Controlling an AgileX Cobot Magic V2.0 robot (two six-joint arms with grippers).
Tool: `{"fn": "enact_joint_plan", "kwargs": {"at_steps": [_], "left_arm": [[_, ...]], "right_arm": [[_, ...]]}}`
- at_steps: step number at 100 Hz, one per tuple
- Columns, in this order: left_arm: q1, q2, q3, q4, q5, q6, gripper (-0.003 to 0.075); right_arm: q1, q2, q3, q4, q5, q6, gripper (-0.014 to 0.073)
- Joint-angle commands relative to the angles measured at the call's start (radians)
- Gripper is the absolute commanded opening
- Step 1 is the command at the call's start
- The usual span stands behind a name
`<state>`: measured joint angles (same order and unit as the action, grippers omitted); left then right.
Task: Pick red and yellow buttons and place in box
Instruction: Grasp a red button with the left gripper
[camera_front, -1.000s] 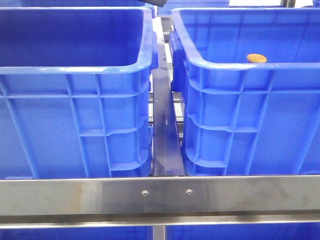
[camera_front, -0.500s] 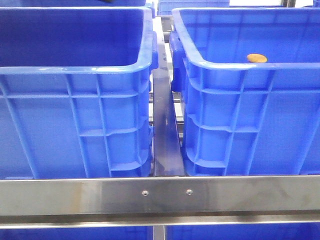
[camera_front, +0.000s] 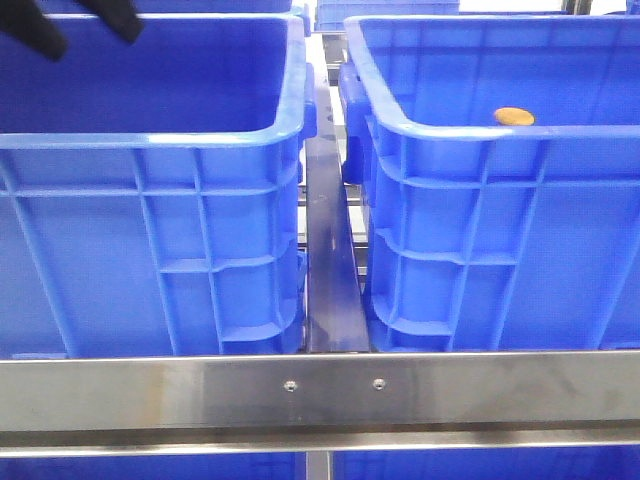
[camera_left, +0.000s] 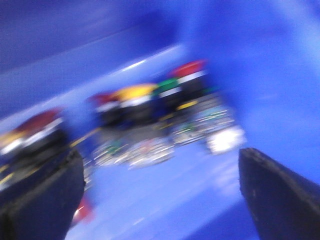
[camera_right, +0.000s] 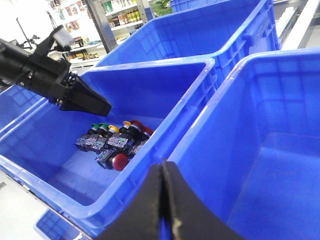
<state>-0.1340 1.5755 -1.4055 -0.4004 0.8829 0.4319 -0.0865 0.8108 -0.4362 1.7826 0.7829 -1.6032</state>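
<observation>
- The left end effector (camera_front: 70, 25) is seen at the upper corner of the front view, above the left crate (camera_front: 150, 135); its dark fingers (camera_left: 40, 200) are spread wide with nothing between them (the wrist picture is blurred by motion).
- Below and ahead of the left end effector, a cluster of push buttons (camera_right: 114, 140) with red, yellow and green caps is found on the left crate's floor, close to the wall shared with the neighbouring crate.
- A loose red button (camera_right: 120, 161) lies at the near edge of that cluster.
- Open floor is left around the cluster on the side away from that wall, and the space between the left end effector and the crate's rim is unobstructed.
- The right end effector (camera_right: 165, 215) is pressed closed, empty, over the rim of the box (camera_right: 260, 150), whose visible floor offers open room.
- A yellow-orange disc (camera_front: 514, 116) is seen in the front view inside the box, just behind its near rim.
- The two crates are separated by a narrow metal rail (camera_front: 330, 290).
</observation>
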Motion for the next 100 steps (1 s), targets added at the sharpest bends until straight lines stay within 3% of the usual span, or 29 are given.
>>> {"fn": "enact_joint_plan", "kwargs": {"at_steps": [1,16,28,100], "left_arm": [[0.002,-0.046,-0.029,0.125,-0.053,-0.160,0.0585],[0.000,-0.046,-0.029,0.341,-0.053,-0.382,0.0585],[0.000,-0.044,-0.029,0.420,-0.055,-0.467,0.0585],[0.000,0.129,-0.029,0.324,-0.093,-0.474,0.0585]], "right_arm": [[-0.001,-0.009,-0.023,0.097,0.038,-0.001,-0.0069],[-0.001,-0.009,-0.023,0.097,0.038,-0.001,-0.0069],[-0.001,-0.009,-0.023,0.097,0.038,-0.001,-0.0069],[-0.001,-0.009,-0.023,0.098,0.038,-0.001,-0.0069]]}}
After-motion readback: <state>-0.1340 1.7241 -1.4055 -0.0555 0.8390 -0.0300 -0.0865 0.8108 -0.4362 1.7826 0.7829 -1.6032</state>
